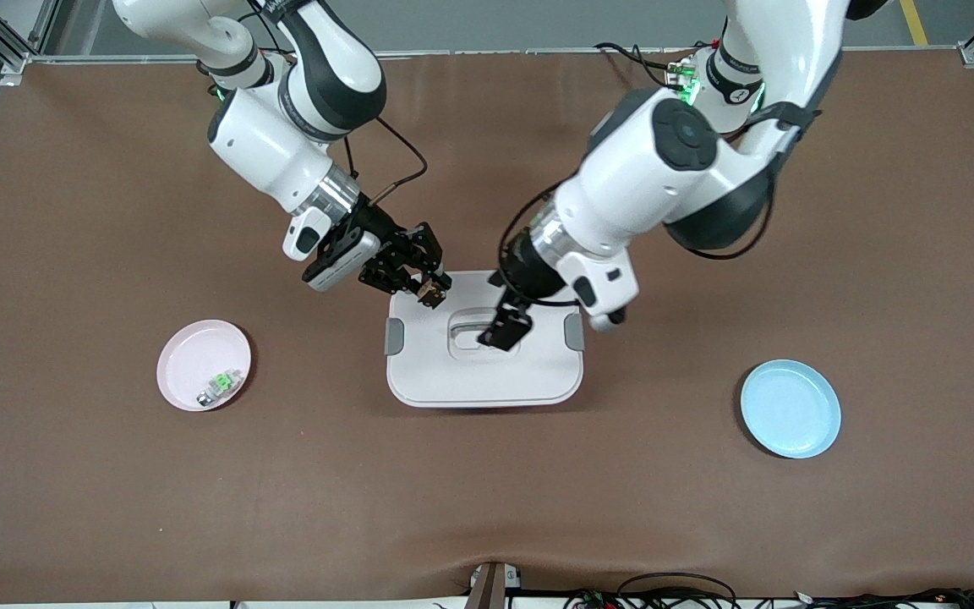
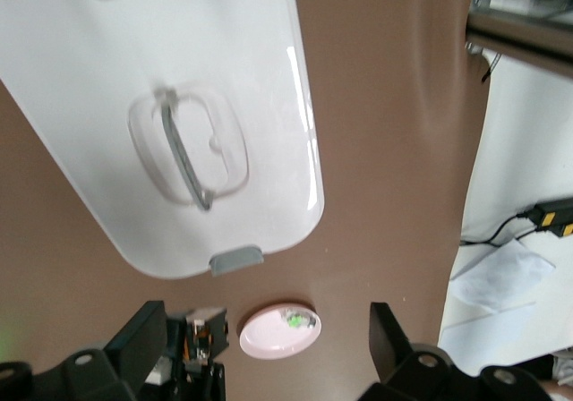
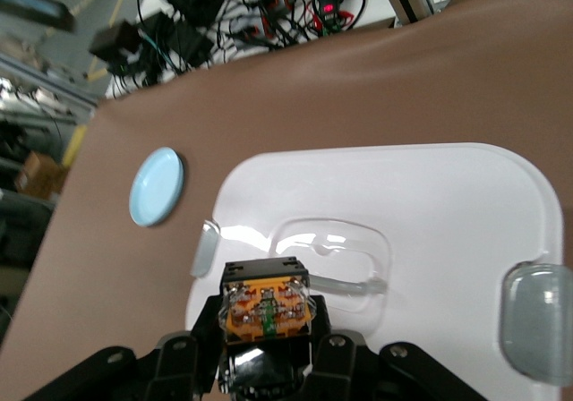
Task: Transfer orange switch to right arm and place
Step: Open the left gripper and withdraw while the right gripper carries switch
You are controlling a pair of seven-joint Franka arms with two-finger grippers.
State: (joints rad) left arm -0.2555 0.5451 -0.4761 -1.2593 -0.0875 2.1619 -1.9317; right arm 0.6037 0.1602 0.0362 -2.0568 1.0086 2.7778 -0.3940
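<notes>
Overhead at a brown-clothed table [image 1: 73, 474], cables tangled along its edge.
Right gripper [image 1: 430, 292] clamped on the orange switch [image 1: 430, 293] over a white lid [image 1: 453, 372]; left gripper [image 1: 504, 330] spread wide, empty, over that lid's handle.

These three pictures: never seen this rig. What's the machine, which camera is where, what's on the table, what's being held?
Two robot arms with two-finger grippers work at a brown table. The wide picture comes from a high camera facing them; the other two come from cameras on each arm's wrist.

On the table: a white lid with grey clips in the middle, a pink plate toward the right arm's end with a small green-and-white part on it, and a blue plate toward the left arm's end.

The right gripper is over an edge of the lid, shut on the orange switch, clearest in its own wrist picture. The left gripper is open over the lid's handle, holding nothing.
</notes>
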